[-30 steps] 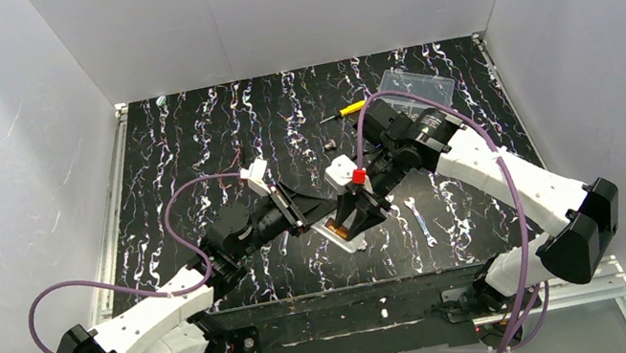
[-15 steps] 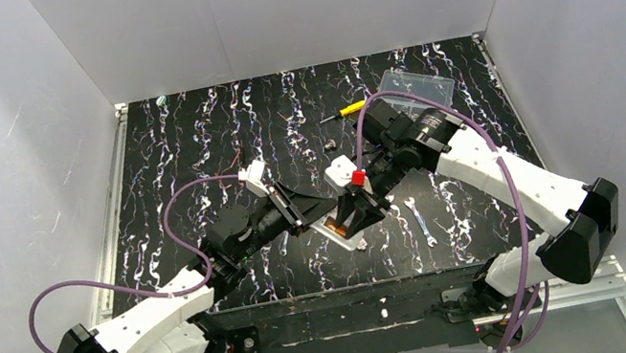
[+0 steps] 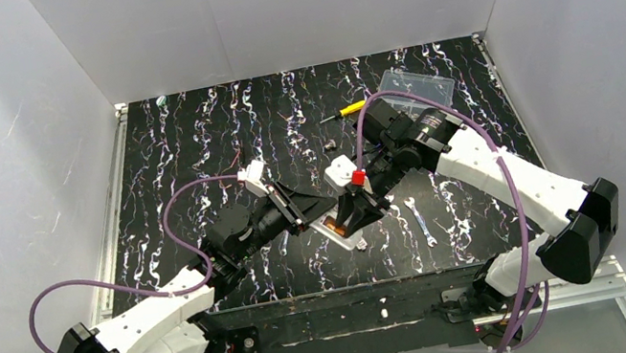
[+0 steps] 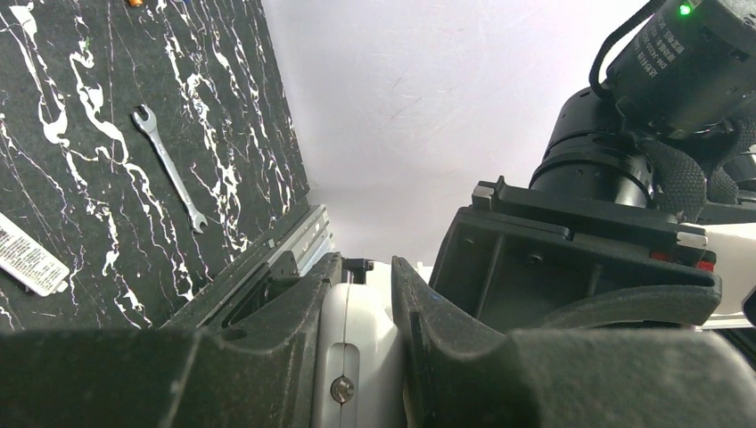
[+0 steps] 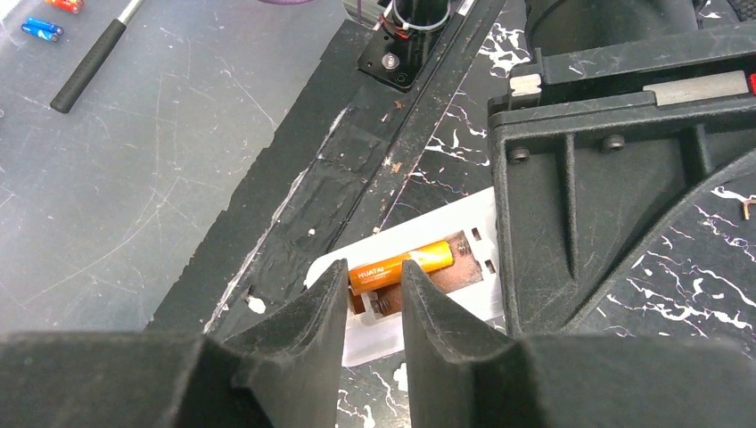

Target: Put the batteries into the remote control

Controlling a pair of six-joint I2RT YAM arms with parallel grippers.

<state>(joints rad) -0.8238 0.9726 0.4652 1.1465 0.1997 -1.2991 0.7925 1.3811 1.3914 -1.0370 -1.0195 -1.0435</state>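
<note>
While the left gripper [image 4: 365, 281] clamps the remote control [image 5: 428, 230], one battery [image 5: 406, 264] lies in its open compartment, lower centre of the right wrist view. Above it the right gripper [image 5: 374, 278] hovers, jaws slightly apart; the second slot looks unfilled.

A wrench [image 3: 421, 221] lies on the marbled table [image 3: 186, 140], yellow-handled screwdriver [image 3: 344, 111] and clear box [image 3: 417, 83] farther back

Approach to the remote control [image 3: 345, 229] is obstructed from both sides. The left fingers [image 4: 446, 339] clamp one end. The right fingers [image 5: 294, 330] hang over the compartment, with a narrow gap between them, apparently little wider than the battery [image 5: 401, 265]. A wrench [image 3: 421, 221] lies near on the right. The far-left tabletop [image 3: 186, 140] allows passage.
</note>
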